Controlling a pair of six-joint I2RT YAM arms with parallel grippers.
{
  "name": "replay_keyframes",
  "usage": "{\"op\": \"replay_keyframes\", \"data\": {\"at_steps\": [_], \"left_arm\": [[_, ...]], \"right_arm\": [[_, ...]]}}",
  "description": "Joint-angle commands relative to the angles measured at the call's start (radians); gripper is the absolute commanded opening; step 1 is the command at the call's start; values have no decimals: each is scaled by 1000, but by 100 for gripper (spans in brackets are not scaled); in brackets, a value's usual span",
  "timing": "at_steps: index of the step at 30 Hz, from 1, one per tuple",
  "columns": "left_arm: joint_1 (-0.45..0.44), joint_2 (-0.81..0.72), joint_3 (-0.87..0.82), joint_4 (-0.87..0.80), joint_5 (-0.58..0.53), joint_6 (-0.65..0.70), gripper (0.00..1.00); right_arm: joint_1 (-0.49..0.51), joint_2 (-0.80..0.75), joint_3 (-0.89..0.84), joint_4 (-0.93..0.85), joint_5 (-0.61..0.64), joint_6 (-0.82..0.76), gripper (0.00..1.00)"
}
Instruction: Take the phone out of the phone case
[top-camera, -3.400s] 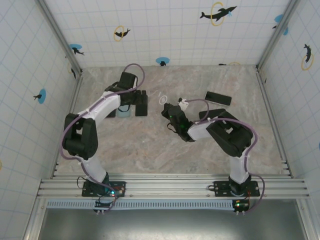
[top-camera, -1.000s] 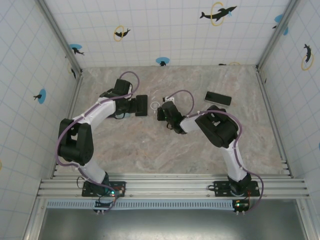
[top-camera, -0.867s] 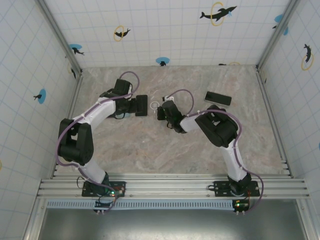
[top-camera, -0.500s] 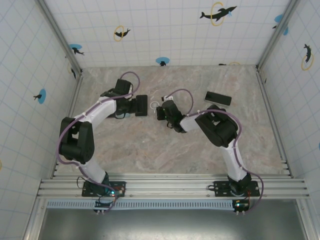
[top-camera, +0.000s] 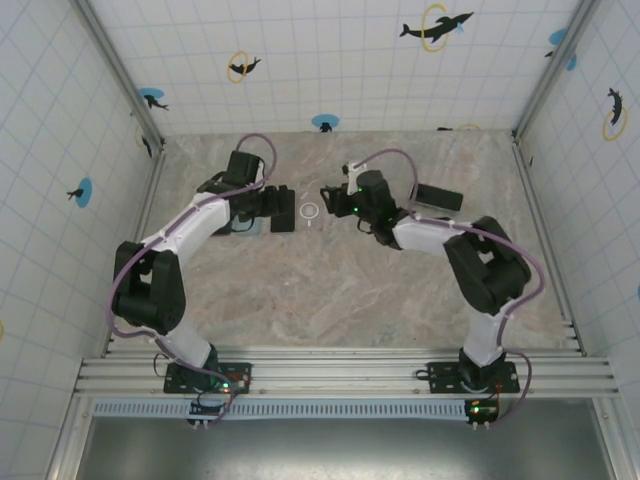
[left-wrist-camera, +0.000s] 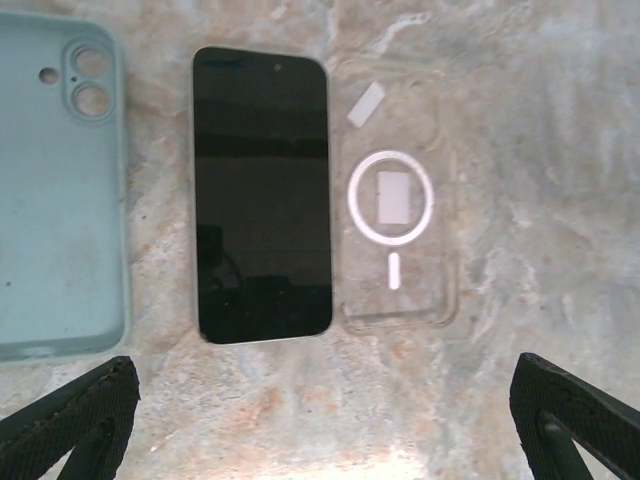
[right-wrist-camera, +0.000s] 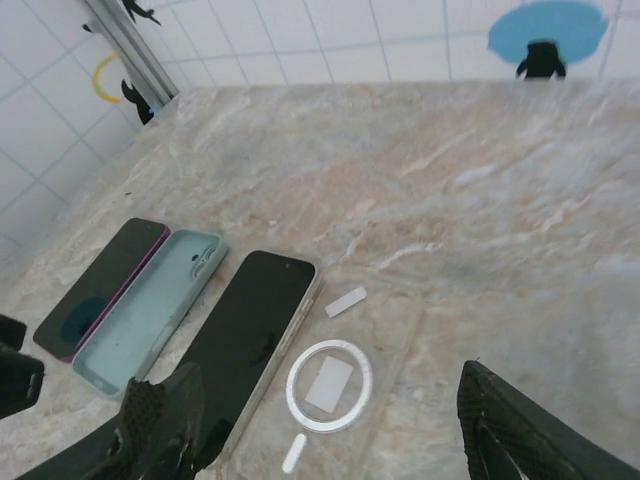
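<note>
A black phone (left-wrist-camera: 262, 195) (right-wrist-camera: 250, 345) (top-camera: 283, 208) lies screen up on the marble table, outside any case. Right beside it lies an empty clear phone case (left-wrist-camera: 392, 200) (right-wrist-camera: 345, 375) with a white ring (top-camera: 312, 211). My left gripper (left-wrist-camera: 320, 430) (top-camera: 260, 205) hovers open above them, with nothing between its fingers (left-wrist-camera: 70, 420). From the other side, my right gripper (right-wrist-camera: 345, 440) (top-camera: 333, 198) stands open just short of the clear case, touching neither case nor phone.
An empty light blue case (left-wrist-camera: 60, 190) (right-wrist-camera: 150, 310) lies on the phone's other side. Beyond it is a phone in a purple case (right-wrist-camera: 95, 285). Another black phone (top-camera: 440, 195) lies at the back right. Tiled walls enclose the table.
My right gripper has opened and lifted away from the clear case, which now lies free on the table. The left arm has barely moved.
</note>
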Motion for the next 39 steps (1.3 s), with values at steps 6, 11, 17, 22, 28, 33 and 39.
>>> {"op": "replay_keyframes", "data": {"at_steps": [6,11,17,22,28,33,39], "left_arm": [[-74,-53,-34,99,73,-99,98],[-117,-52,-45,112,80,-118,98],[-118,-50,-39,114,91,-117,98],[-118,-38,-29,111,107,-105,98],[-118,-24,-24,108,112,-97,98],[-118,-9,-11,108,119,-85,97],[-118,-1,-12,108,120,-77,98]], "right_arm": [[-204,-166,-47,-308,-325,-326,75],[-348,-201,26,-613,-492,-570,82],[-476,-203,90,-767,-446,-604,91],[-526,-226,78,-828,-402,-607,94],[-547,-272,31,-854,-345,-531,100],[-552,-324,-54,-784,-290,-338,99],[-529,-407,-167,-738,-138,72,99]]}}
